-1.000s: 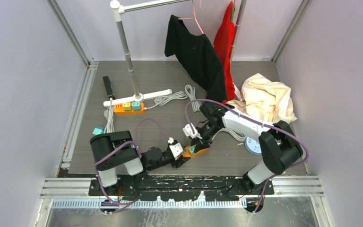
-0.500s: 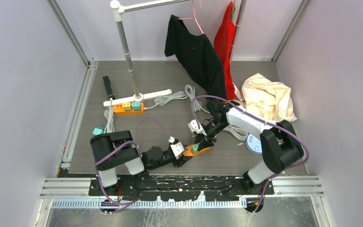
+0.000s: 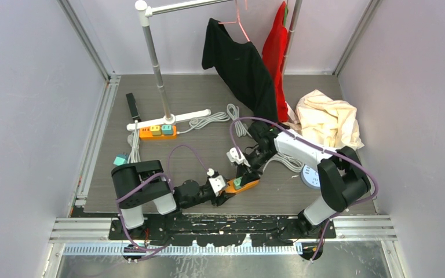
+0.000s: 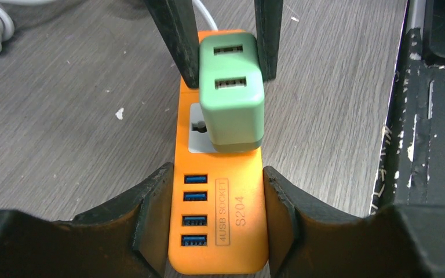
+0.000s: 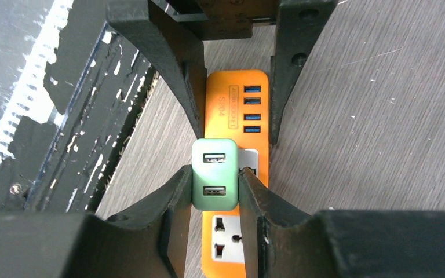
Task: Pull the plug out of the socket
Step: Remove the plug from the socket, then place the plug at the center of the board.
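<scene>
Near edge: my left tool (image 4: pixel 217 194) pins socket (image 4: pixel 217 249), right tool (image 5: pixel 214 188) grips plug (image 5: pixel 213 156), seemingly seated; next, straight pull.

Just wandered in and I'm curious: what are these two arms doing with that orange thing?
The left gripper is clamped across the USB end of the orange power strip, holding it steady. The right gripper is closed on the sides of a green plug that sits in one of the strip's sockets. The plug looks seated and has not yet been pulled free.
</scene>
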### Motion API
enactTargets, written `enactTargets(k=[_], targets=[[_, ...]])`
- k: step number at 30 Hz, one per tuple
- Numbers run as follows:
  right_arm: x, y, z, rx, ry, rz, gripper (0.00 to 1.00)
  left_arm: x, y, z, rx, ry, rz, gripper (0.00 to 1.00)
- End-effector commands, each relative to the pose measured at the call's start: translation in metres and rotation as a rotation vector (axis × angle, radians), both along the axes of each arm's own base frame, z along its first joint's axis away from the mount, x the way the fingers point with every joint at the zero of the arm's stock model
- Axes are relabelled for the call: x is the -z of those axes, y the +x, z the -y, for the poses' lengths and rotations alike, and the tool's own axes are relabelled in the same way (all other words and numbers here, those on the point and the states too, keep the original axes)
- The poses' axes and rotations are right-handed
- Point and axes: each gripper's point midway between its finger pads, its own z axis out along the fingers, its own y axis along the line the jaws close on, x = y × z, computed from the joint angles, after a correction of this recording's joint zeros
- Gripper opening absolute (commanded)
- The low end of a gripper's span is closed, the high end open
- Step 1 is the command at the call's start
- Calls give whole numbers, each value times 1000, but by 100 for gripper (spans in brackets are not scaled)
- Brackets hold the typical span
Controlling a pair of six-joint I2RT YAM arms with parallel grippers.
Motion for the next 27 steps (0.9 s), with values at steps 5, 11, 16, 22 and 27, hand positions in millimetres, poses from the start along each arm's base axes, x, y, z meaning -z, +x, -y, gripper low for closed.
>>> enactTargets(k=[5,11,16,22,27], targets=[[-33,5,6,62,54,-38,1,3,7,-3,-29,12,16,0],[-35,2,12,39,44,-57,1,3,7,-4,-29,11,16,0],[-54,18,26,146,60,-76,1,3,7,-4,-29,12,15,0],[-76,60,66,428,86,-115,1,3,6,-4,-26,11,16,0],[-89,90,101,667,111,-142,1,3,5,-4,-22,12,14,0]])
